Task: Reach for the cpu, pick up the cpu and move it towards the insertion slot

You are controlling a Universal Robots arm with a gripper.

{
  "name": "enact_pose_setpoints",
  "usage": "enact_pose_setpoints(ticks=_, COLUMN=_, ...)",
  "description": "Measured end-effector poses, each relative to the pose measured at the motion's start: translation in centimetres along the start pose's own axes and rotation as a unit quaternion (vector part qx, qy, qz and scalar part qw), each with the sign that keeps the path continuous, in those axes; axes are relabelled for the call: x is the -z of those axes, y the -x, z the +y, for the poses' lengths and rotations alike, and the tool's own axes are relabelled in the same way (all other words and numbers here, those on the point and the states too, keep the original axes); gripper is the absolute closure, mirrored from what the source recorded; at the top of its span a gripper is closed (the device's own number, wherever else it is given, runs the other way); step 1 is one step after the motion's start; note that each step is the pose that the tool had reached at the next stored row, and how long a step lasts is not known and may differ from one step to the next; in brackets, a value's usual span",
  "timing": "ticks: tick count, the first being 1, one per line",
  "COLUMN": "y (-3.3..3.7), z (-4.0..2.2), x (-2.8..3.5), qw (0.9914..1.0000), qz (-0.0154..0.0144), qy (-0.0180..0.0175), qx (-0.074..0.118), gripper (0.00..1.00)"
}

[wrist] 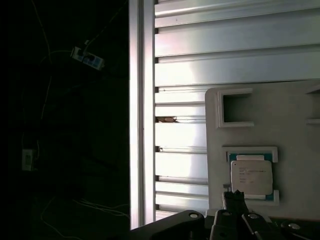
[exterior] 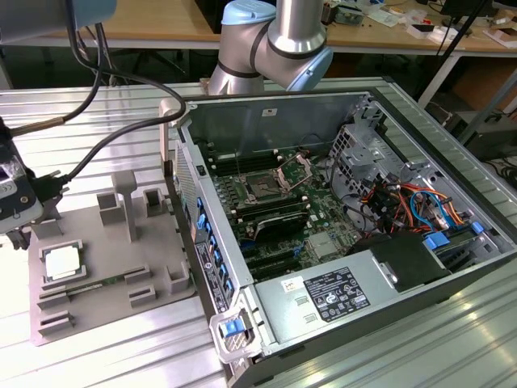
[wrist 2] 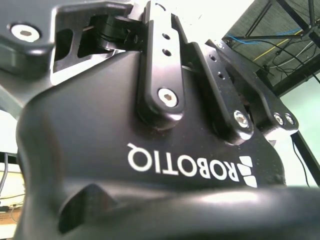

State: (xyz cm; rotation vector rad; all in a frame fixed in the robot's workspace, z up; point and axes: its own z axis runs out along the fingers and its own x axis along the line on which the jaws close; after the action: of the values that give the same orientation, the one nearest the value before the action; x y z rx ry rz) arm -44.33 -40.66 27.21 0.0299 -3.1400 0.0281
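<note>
At the exterior view's left edge the tool (exterior: 16, 212) hangs over the grey tray (exterior: 109, 271), its body bearing white lettering; wide or narrow, I cannot tell. Close by, the cpu (exterior: 63, 263) lies flat in a raised frame, its square, faintly printed metal top up and its edges in line with the tray's. The insertion slot (exterior: 262, 187) is well apart.

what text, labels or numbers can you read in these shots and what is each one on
No label text is clear enough to quote. Print stands here:
gripper housing: a white maker's logo, upside down in the second wrist view
cpu: faint print lines on its metal top, too small to read
power supply label: dense print, too small to read
</note>
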Motion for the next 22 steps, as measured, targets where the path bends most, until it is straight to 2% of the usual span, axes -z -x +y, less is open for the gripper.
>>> enact_pose_setpoints(ticks=22, y=0.41, z=0.0, x=-0.38, qw=1.0, qz=0.0, qy=-0.0025, qx=0.0, gripper=0.89)
